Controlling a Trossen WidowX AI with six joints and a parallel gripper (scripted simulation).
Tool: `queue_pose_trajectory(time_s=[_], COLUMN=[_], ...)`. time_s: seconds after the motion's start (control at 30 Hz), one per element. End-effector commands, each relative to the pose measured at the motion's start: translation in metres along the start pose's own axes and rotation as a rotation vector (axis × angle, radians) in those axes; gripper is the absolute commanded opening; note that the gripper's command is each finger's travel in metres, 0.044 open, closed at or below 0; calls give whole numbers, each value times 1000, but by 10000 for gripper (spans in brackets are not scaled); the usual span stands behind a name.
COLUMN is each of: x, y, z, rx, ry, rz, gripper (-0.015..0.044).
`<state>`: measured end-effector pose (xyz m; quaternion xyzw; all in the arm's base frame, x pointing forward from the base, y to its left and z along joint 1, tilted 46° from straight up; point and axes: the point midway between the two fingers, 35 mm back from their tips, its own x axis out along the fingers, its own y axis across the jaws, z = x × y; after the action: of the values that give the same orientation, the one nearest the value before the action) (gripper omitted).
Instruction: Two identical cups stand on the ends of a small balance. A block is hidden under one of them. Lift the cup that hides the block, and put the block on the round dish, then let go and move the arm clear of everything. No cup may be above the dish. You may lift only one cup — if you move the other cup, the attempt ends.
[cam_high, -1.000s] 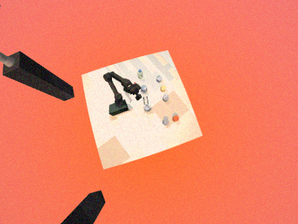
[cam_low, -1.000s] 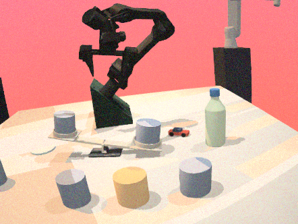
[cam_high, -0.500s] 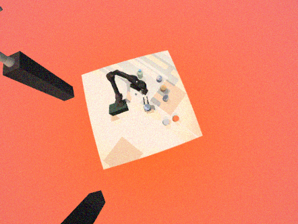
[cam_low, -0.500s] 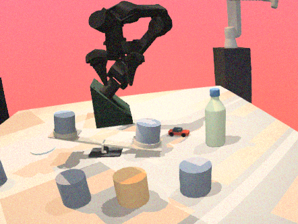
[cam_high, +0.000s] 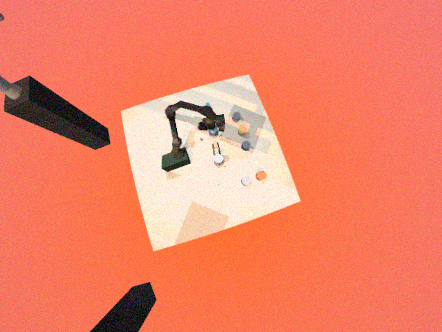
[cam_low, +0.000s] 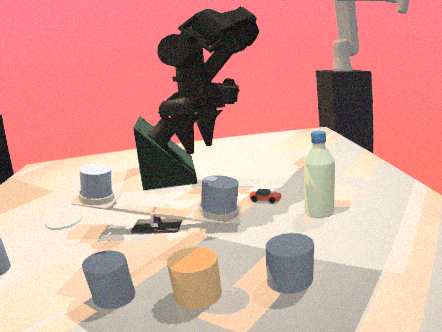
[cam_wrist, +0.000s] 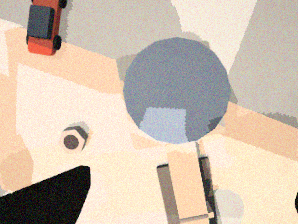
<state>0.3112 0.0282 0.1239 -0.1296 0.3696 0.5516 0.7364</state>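
Note:
The balance (cam_low: 131, 210) (cam_wrist: 186, 187) is tilted, its left end higher and its right end lower in the exterior view. A blue-grey cup (cam_low: 219, 196) (cam_wrist: 176, 82) stands upside down on the low end, near the toy car. The matching cup (cam_low: 96, 182) (cam_high: 218, 159) stands on the high end. The pale round dish (cam_low: 63, 222) lies beside the high end, with no cup above it. My gripper (cam_low: 200, 146) is open and empty, pointing down above and behind the low-end cup. That cup fills much of the wrist view, ahead of the fingers. No block is visible.
A red toy car (cam_low: 265, 195) (cam_wrist: 44, 25) and a green bottle (cam_low: 319, 182) stand beyond the low end. A hex nut (cam_wrist: 74, 140) lies near the balance. In front are blue-grey cups (cam_low: 109, 280) (cam_low: 290, 262) and an orange cup (cam_low: 194, 277).

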Motion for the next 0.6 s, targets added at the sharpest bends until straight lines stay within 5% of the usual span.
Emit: queue_pose_trajectory(time_s=[0.0,0.57], x=[15,49], y=[0,3], z=[13,27], rx=[-121,-256], ry=[26,46], rz=[55,117], gripper=[440,440])
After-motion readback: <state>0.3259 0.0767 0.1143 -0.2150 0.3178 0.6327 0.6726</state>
